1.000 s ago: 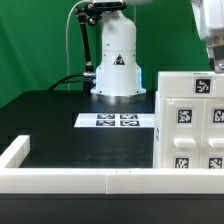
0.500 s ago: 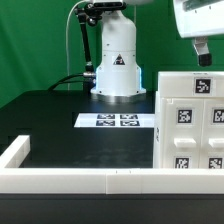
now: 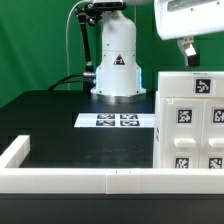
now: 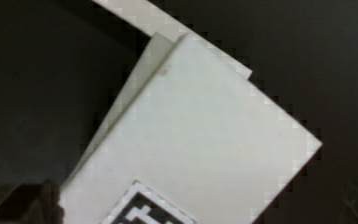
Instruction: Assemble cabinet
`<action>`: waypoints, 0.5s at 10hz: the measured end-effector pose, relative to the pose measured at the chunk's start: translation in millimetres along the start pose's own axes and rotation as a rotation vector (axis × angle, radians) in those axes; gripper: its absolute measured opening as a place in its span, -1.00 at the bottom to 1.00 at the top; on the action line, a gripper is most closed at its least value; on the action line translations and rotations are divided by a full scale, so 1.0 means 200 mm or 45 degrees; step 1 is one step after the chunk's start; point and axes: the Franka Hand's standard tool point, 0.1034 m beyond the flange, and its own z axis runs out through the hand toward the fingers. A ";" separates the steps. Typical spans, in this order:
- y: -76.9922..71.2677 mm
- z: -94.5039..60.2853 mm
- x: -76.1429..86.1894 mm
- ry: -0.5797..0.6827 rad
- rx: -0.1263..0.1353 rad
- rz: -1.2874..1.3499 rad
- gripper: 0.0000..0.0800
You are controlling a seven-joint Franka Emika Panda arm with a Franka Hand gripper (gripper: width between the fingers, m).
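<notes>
A black table (image 3: 50, 115) fills most of the exterior view, set against a green backdrop. At about 12 o'clock stands the white base of the robot arm (image 3: 115, 60), with dark cables running down beside it toward 9 o'clock. Just in front of the base, a thin flat marker board (image 3: 117, 121) lies on the table, showing two rows of black-and-white square tags.

The cabinet (image 3: 190, 120), a big white box, stands upright on the table at about 4 o'clock in the exterior view, partly cut off by the picture's edge. Its facing side carries several square black-and-white tags on raised blocks. A low white rail (image 3: 80, 181) runs along the table's near edge from 8 o'clock toward 5 o'clock, with a short corner piece turning back at 9 o'clock.

The gripper (image 3: 188, 53) hangs from a white housing at about 1 o'clock, above the cabinet's top edge and not touching it. Only a small dark finger shape shows beneath the housing, but the fingers are apart. Nothing is seen held in it.

The wrist view looks down on a slanted white panel of the cabinet (image 4: 202, 140) against the dark table, with part of one black-and-white tag (image 4: 149, 210) showing at the panel's lower end. The picture is blurred.
</notes>
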 end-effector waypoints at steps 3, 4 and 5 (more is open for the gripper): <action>-0.01 -0.01 0.00 0.034 -0.040 -0.493 0.99; -0.01 -0.01 0.00 0.041 -0.057 -0.648 0.99; -0.01 -0.01 0.01 0.039 -0.053 -0.740 0.99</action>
